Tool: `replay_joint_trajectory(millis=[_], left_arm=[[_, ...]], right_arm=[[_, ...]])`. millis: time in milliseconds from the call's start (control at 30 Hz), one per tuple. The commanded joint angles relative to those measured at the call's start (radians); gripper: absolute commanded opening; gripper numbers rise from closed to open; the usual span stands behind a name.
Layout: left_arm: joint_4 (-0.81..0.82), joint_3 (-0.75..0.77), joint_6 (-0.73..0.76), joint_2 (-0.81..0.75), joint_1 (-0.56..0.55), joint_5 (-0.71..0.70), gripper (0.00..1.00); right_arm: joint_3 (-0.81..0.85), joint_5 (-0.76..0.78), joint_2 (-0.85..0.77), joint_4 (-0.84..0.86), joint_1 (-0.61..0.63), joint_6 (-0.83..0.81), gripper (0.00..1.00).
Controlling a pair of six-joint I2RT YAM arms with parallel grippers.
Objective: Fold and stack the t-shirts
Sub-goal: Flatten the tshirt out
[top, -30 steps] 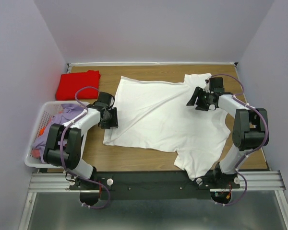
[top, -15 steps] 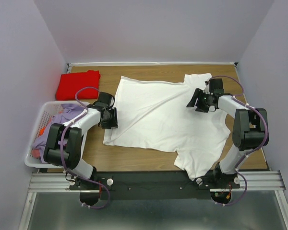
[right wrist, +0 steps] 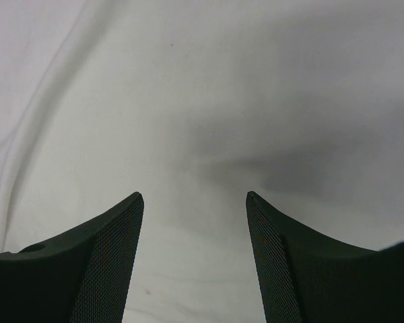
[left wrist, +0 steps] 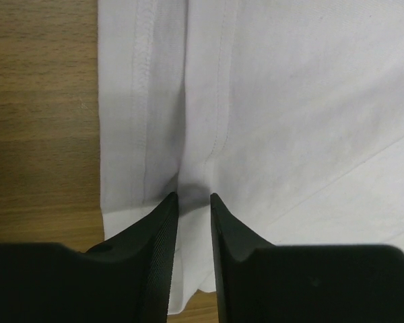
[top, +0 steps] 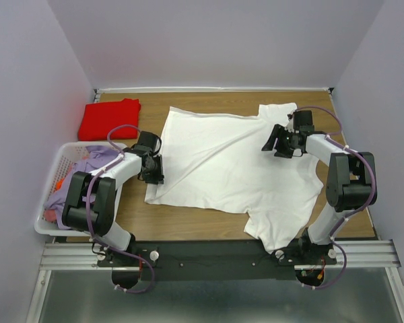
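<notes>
A large white t-shirt (top: 236, 161) lies spread over the wooden table, sleeves to the right. A folded red t-shirt (top: 108, 118) rests at the back left corner. My left gripper (top: 153, 168) sits at the white shirt's left hem (left wrist: 141, 101). Its jaws (left wrist: 194, 196) stand nearly together with a raised crease of the white cloth pinched between the tips. My right gripper (top: 273, 141) hovers low over the shirt's upper right part, near the collar. Its jaws (right wrist: 194, 195) are open wide, and under them lies only smooth white cloth (right wrist: 188, 101).
A white slatted laundry basket (top: 44, 202) stands at the left edge of the table, holding purple and other crumpled clothes (top: 81, 171). Bare wood (top: 188, 219) shows along the front and at the left of the shirt (left wrist: 40, 101). Walls close in the table on three sides.
My left jaws have narrowed onto the hem and the gripper has edged slightly right onto the shirt. The right arm has hardly moved.
</notes>
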Motion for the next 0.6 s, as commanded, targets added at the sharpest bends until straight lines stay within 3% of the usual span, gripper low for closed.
replay_joint_trajectory(millis=[0,133,567], left_arm=[[-0.024,0.004,0.011,-0.008,-0.007,0.024,0.32],[-0.030,0.011,0.011,-0.016,-0.007,0.010,0.16],[-0.063,0.094,0.009,-0.023,0.024,-0.162,0.03]], right_arm=[[-0.002,0.015,-0.018,0.004,0.006,0.001,0.70],[0.004,0.015,-0.010,0.002,0.008,0.001,0.70],[-0.022,0.125,0.007,0.002,0.006,0.004,0.70]])
